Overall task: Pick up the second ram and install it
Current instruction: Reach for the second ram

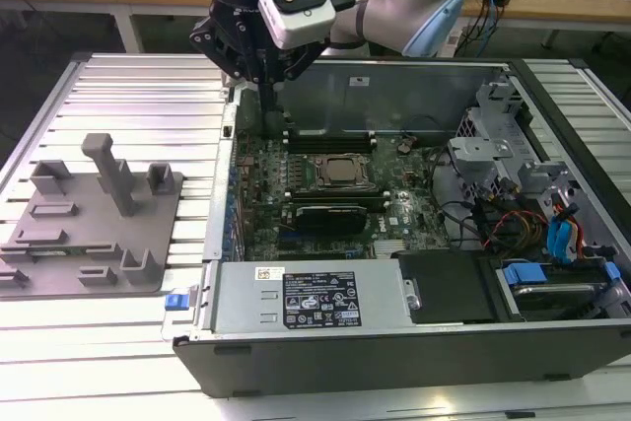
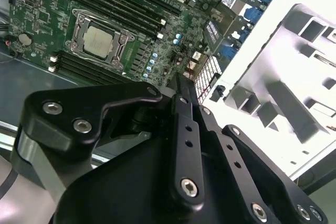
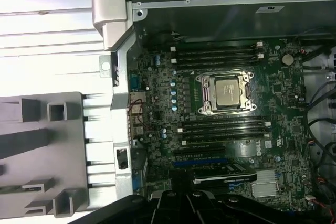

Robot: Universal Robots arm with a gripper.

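My gripper point(image 1: 268, 117) hangs over the far corner of the open computer case point(image 1: 222, 234), at the exterior view's left, just above the motherboard point(image 1: 258, 170). In the second wrist view its black fingers point(image 2: 181, 98) meet at the tips, shut, with nothing showing between them. The CPU socket point(image 1: 331, 173) lies mid-board, with long dark memory slots on its far side point(image 3: 215, 56) and near side point(image 3: 223, 129). The second ram is hidden: I cannot pick it out in the slots or on the holder plate.
A grey plastic holder plate point(image 1: 94, 244) with upright posts lies on the ribbed table at the exterior view's left. A black oblong card point(image 1: 340, 216) sits near the socket. Cables, drive bays and a power supply point(image 1: 315, 298) crowd the case's near and right sides.
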